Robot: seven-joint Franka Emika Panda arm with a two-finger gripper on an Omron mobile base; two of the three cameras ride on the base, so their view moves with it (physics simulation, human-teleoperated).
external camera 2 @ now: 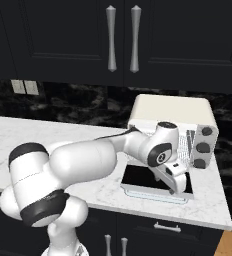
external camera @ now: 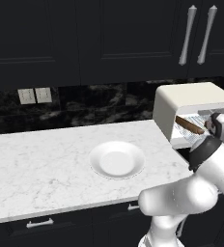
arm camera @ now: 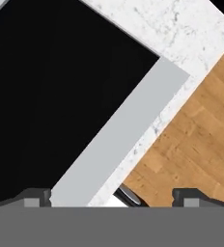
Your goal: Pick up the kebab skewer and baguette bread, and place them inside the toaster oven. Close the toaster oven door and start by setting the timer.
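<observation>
The cream toaster oven (external camera: 191,99) (external camera 2: 170,112) stands open at the counter's right end. Its dark glass door (external camera 2: 145,179) (arm camera: 51,96) lies folded down flat, with the silver bar handle (external camera 2: 155,194) (arm camera: 119,140) along its front edge. On the wire rack inside lies a slim brown loaf, the baguette bread (external camera: 190,125). The kebab skewer is hidden from view. My gripper (external camera 2: 180,186) (arm camera: 111,198) hangs open just above the door's front right corner, pointing down, with nothing held.
A white plate (external camera: 117,159) sits bare mid-counter, left of the oven. Dark round knobs (external camera 2: 205,147) line the oven's right panel. The marble counter (arm camera: 181,29) ends just past the door; wood floor (arm camera: 196,140) lies below. Dark cabinets hang overhead.
</observation>
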